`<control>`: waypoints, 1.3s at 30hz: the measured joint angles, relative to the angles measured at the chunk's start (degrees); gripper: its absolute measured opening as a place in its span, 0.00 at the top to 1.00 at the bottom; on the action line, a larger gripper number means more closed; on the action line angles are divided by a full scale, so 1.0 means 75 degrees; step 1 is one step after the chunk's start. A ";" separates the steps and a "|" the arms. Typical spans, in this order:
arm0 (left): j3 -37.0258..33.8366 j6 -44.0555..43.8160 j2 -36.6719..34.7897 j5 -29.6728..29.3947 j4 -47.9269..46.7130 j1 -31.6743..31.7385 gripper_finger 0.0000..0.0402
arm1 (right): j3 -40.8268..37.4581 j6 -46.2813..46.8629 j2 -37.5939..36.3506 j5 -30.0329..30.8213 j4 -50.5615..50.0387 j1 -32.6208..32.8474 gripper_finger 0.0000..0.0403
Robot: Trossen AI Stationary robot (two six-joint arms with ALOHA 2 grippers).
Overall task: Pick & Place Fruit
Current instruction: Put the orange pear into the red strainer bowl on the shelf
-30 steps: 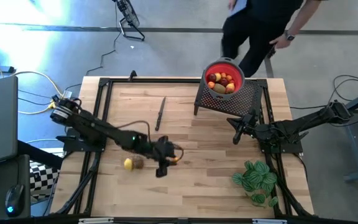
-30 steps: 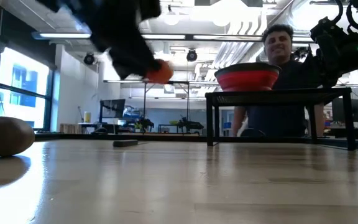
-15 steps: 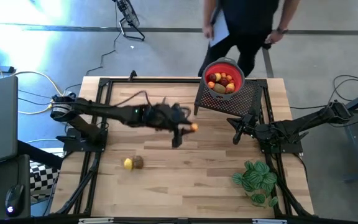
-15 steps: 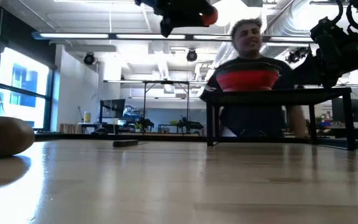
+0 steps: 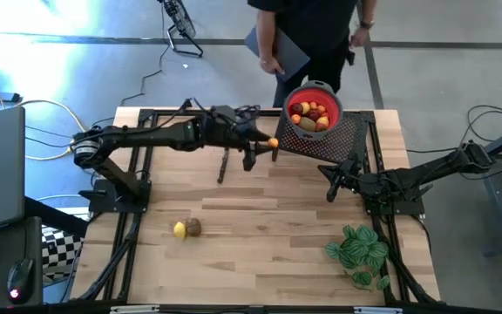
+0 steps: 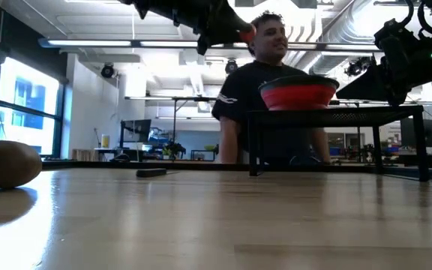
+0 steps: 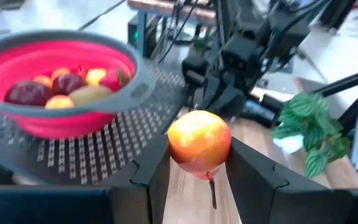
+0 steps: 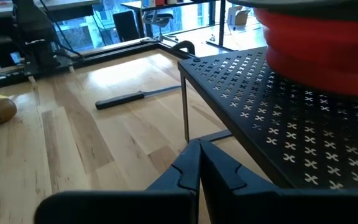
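Left end effector [image 5: 264, 148] clamped on orange-red fruit [image 7: 199, 144], held aloft just beside red bowl [image 5: 315, 108] on perforated stand [image 5: 347, 138]. Right end effector [image 5: 331, 181] shut, empty, near stand. Risk: early release beside bowl rim would drop fruit onto worktop [image 5: 260, 253].

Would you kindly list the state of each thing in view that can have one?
left gripper: shut on the orange fruit, raised beside the stand
orange fruit: held, off the table
right gripper: shut, holding nothing
red bowl: upright on the black stand, holding fruit
yellow fruit and brown fruit: lying on the table, touching
knife: lying flat
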 joint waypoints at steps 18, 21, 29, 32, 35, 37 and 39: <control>0.0009 0.0402 0.0196 0.0273 0.1638 0.0815 0.66 | 0.0000 -0.0023 0.0000 0.0014 0.0055 -0.0001 0.99; 0.0207 0.0402 0.0524 0.0585 0.1912 0.0929 0.66 | 0.0000 -0.0027 0.0000 0.0026 0.0055 0.0001 0.99; 0.2755 0.0759 0.2206 0.0838 0.0578 0.1215 0.66 | 0.0000 -0.0154 0.0000 0.0038 0.0055 0.0001 0.99; 0.3992 0.0988 0.2824 0.0848 -0.0092 0.1259 0.66 | 0.0000 -0.0218 0.0000 0.0051 0.0054 0.0001 0.99; 0.5058 0.1067 0.3417 0.0861 -0.0749 0.1359 0.66 | 0.0003 -0.0230 0.0000 0.0058 0.0049 0.0001 0.99; 0.5606 0.1046 0.3763 0.0844 -0.1102 0.1419 0.66 | 0.0003 -0.0233 0.0000 0.0060 -0.0006 0.0001 0.99; 0.5984 0.1033 0.4021 0.0824 -0.1171 0.1460 0.66 | 0.0006 -0.0233 0.0000 0.0064 -0.0057 0.0001 0.99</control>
